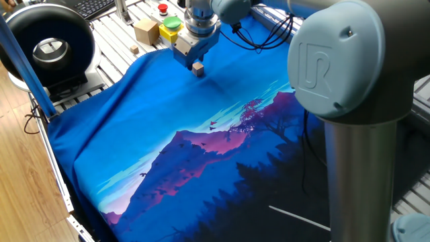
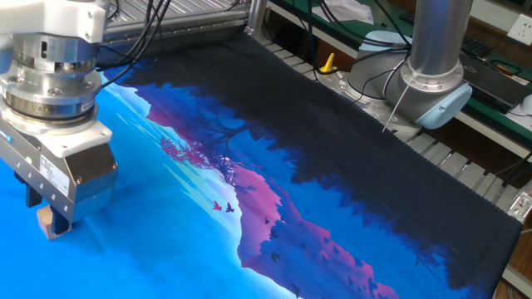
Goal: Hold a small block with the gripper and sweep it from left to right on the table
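The gripper [image 1: 196,62] stands upright over the light-blue far part of the table [image 1: 201,128]. Its two black fingers are shut on the small block [image 1: 197,68], a tiny tan cube that rests on or just above the cloth. In the other fixed view the gripper [image 2: 50,218] is at the left edge, with the small block [image 2: 46,223] between its fingertips and partly hidden by the front finger.
Beyond the cloth, on the silver slats, stand a larger tan box [image 1: 145,30], a yellow box with a green button [image 1: 170,23] and another tiny cube [image 1: 134,50]. A black round device [image 1: 47,46] is at the left. The arm's grey joint [image 1: 349,74] fills the right foreground.
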Available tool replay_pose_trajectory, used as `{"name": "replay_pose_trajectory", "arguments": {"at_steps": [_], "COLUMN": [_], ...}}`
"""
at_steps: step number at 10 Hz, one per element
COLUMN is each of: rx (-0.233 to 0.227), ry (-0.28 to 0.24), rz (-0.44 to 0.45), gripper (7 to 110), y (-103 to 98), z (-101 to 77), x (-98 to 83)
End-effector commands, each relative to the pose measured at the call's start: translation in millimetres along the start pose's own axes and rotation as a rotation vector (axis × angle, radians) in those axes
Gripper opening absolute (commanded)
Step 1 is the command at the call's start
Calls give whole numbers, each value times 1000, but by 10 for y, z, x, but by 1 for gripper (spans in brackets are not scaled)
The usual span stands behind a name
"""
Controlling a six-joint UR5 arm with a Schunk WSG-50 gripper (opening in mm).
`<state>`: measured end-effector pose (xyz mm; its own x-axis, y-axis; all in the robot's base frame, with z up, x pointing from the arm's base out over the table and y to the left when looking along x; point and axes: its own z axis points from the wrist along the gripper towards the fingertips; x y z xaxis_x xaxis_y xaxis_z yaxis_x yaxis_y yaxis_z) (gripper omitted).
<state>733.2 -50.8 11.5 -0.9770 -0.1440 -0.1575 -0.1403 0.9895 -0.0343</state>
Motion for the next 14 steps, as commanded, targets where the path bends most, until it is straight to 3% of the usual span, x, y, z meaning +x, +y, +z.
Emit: {"name": "replay_pose_trajectory", "arguments": {"at_steps": [1, 14], "rx": [-9, -27], "ry": [-5, -3], "rz": [10, 10], "gripper": [44, 44], "y": [7, 36], "z": [26, 127], "x": [-10, 151]}}
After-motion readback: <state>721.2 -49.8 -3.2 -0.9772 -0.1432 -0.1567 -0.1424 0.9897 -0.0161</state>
